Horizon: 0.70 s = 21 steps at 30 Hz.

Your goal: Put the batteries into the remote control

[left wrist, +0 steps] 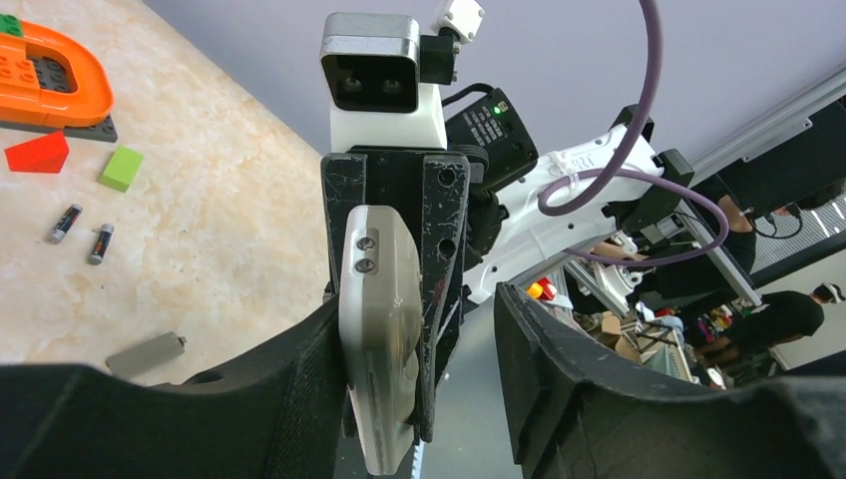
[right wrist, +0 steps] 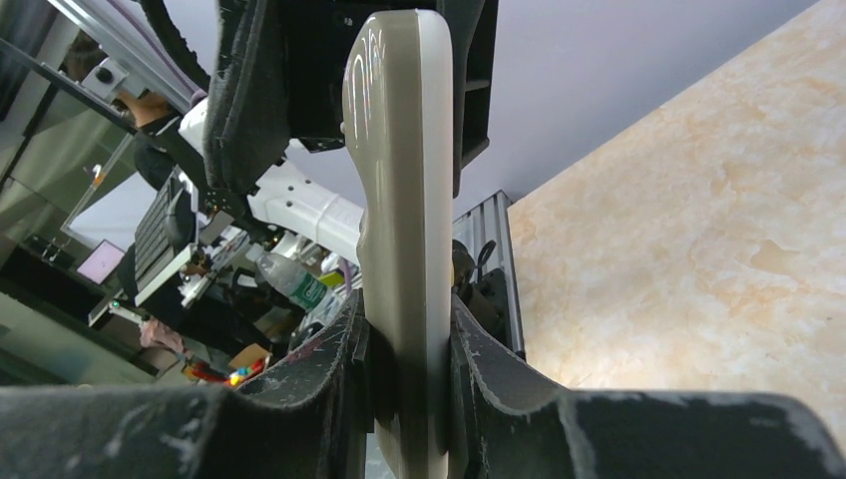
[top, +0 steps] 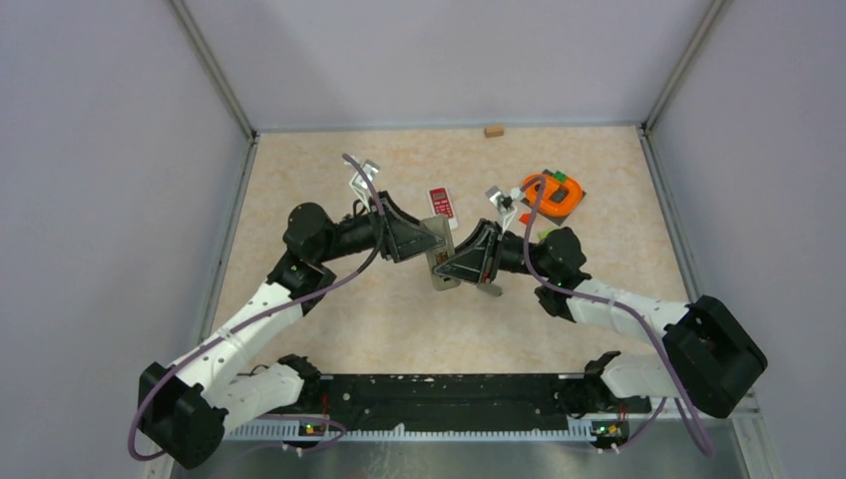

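padded fingers of the right hand fill the bottom of its wrist view, pinched on both flat sides of the remote control, which stands edge-on between them (a firm, narrow grip). the left hand meets the same remote from the opposite side. its jaws stand apart, with one finger appearing to touch the grey body and the other clear of it with a gap showing. from above, the two hands meet over the middle of the surface. the batteries, two slim dark cylinders, lie side by side on the surface off to the right, well apart from the remote. a small grey piece lies near them, toward the hands. farther right sit a green block, a red wedge and an orange piece on a dark plate. a red and white remote lies just beyond the hands, and a small tan block rests at the far edge.
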Motion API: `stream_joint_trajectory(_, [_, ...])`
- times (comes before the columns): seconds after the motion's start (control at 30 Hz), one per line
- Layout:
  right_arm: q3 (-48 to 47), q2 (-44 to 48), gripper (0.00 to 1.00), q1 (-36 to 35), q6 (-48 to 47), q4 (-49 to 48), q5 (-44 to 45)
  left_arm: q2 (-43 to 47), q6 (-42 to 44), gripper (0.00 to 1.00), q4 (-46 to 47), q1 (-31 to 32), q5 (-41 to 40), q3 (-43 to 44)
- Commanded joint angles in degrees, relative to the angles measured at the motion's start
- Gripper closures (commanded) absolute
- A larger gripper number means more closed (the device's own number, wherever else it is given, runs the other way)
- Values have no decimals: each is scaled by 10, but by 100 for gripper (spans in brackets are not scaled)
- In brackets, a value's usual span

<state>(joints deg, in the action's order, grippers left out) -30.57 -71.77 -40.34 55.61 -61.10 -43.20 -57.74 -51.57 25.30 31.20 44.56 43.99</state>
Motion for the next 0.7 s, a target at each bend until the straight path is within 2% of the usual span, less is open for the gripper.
stream_joint_trajectory(0.0, [-31, -3, 94, 7, -22, 24, -14, 5, -11, 42, 27, -2, 12, 15])
stream_joint_trajectory(0.17, [-36, -6, 94, 7, -27, 32, -23, -13, -14, 49, 16, -2, 5, 26])
stream_joint_trajectory(0.3, [-41, -7, 93, 7, -34, 45, -28, -31, -7, 62, 6, -2, 11, 35])
stream_joint_trajectory(0.33, [-42, -7, 93, 7, -36, 50, -29, -35, -8, 69, 6, -1, 14, 36])
stream_joint_trajectory(0.4, [-46, -5, 93, 8, -45, 72, -23, -39, -6, 93, 4, -2, 9, 36])
stream_joint_trajectory(0.43, [-48, -2, 91, 8, -54, 91, -19, -39, 2, 100, -6, -2, 0, 35])
stream_joint_trajectory(0.5, [-49, 6, 80, 10, -67, 118, -9, -36, 21, 100, -25, -3, -16, 34])
stream_joint_trajectory(0.6, [-40, 34, 49, 24, -81, 163, 22, -27, 59, 100, -54, -10, -33, 33])
stream_joint_trajectory(0.67, [-30, 64, 37, 48, -90, 199, 47, -20, 83, 100, -78, -20, -46, 30])
